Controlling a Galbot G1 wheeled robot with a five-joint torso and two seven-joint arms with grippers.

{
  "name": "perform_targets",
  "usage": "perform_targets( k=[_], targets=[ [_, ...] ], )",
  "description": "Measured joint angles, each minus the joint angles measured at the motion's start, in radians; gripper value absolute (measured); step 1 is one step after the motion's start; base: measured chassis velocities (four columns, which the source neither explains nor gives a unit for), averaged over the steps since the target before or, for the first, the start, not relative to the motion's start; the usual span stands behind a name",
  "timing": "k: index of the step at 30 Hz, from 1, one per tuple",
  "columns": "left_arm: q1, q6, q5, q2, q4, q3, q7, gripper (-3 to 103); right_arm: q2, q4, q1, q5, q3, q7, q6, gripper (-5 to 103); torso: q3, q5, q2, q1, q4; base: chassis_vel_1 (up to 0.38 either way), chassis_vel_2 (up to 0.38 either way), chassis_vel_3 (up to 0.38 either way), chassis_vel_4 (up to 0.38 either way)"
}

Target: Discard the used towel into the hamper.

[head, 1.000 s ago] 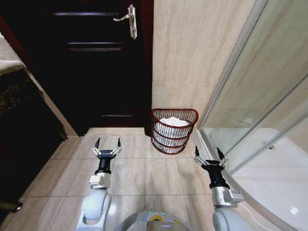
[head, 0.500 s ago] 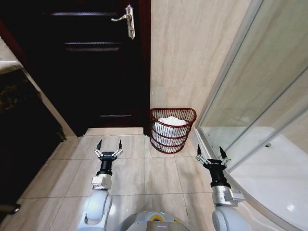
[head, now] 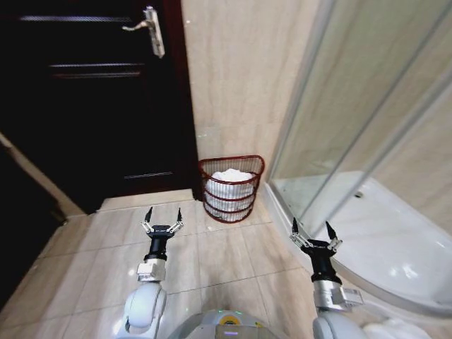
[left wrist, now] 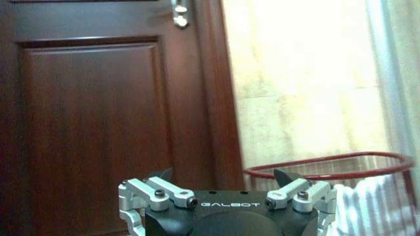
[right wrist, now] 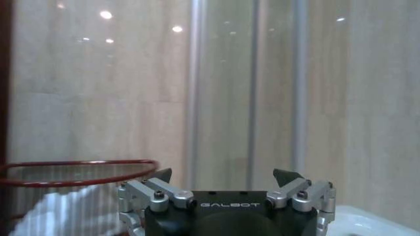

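Dark wood fills the left of my head view: a panelled door [head: 99,99] with a metal lever handle [head: 150,30]. Below it my left gripper [head: 163,215] hangs over beige floor tiles [head: 226,258], fingers spread wide, nothing in them. Ahead, against the pale stone wall [head: 233,70] just past the door frame, I see the hamper [head: 229,187], a round reddish-brown wire basket tapering downward, with a white towel [head: 229,176] heaped inside. To the right my right gripper [head: 309,228] is equally splayed and empty, beside the curved white shower tray [head: 374,240] and glass screen [head: 367,92].
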Motion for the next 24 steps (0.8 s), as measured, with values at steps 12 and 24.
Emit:
perform_targets(
  k=[12, 24],
  targets=[
    [0.023, -0.024, 0.012, -0.008, -0.003, 0.006, -0.002, 100, 0.003, 0.006, -0.003, -0.001, 0.002, 0.01, 0.004, 100, 0.0, 0.0, 0.0, 0.0, 0.0, -0.105, -0.144, -0.136, -0.108],
    [0.04, -0.039, 0.012, -0.01, -0.008, -0.008, -0.005, 100, -0.002, 0.019, 0.006, -0.001, -0.005, 0.009, 0.002, 100, 0.0, 0.0002, 0.0, 0.0, 0.0001, -0.038, -0.213, -0.214, -0.031]
  ],
)
